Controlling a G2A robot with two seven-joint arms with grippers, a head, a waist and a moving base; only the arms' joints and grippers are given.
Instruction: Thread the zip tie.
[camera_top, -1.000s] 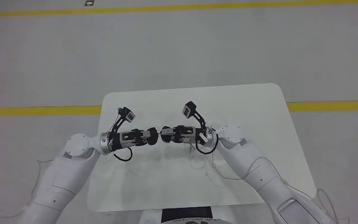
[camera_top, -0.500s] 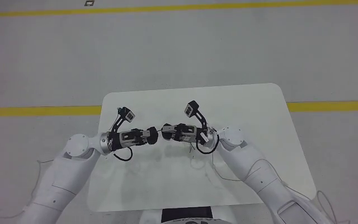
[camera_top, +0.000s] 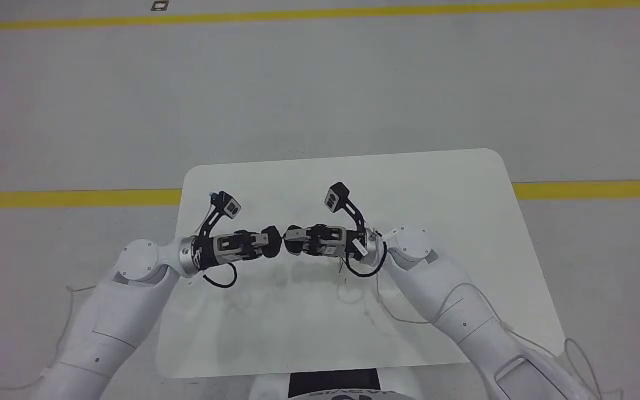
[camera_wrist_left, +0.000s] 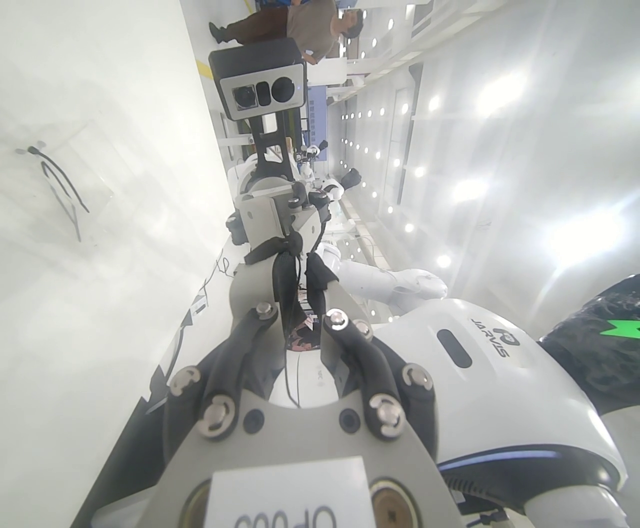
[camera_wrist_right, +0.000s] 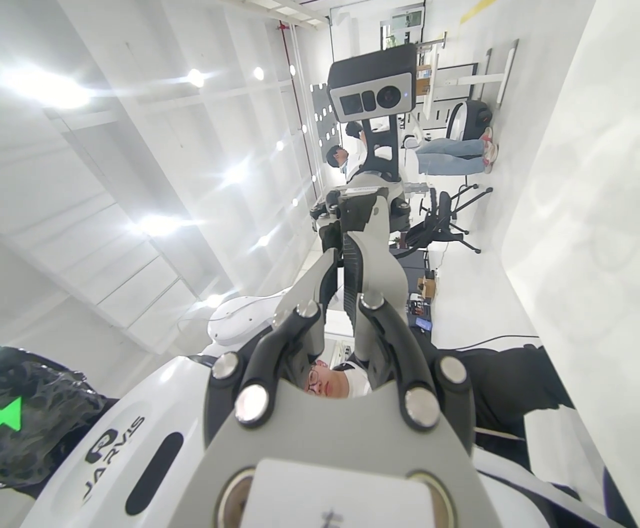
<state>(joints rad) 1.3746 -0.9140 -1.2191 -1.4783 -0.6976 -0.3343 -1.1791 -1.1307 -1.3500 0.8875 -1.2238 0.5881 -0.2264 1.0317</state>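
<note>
Over the middle of the white table (camera_top: 450, 200) my two grippers meet tip to tip. The left gripper (camera_top: 276, 240) comes in from the left and the right gripper (camera_top: 291, 239) from the right. In the left wrist view my left gripper (camera_wrist_left: 295, 255) has its fingers drawn together, and a short black zip tie (camera_wrist_left: 274, 250) runs lengthwise between them and out past their tips toward the right gripper's fingers. In the right wrist view my right gripper (camera_wrist_right: 345, 250) also has its fingers pressed together, pointing at the left one. The part of the tie inside the pinch is hidden.
Spare black zip ties (camera_wrist_left: 62, 182) lie on a clear sheet on the table, just below the right gripper in the top view (camera_top: 350, 268). The floor around the table has yellow lines (camera_top: 560, 189). Bare tabletop lies toward the far edge and the right side.
The right gripper pulled a little away to the right half a second ago and has now come back left against the left gripper. The left arm has stayed put.
</note>
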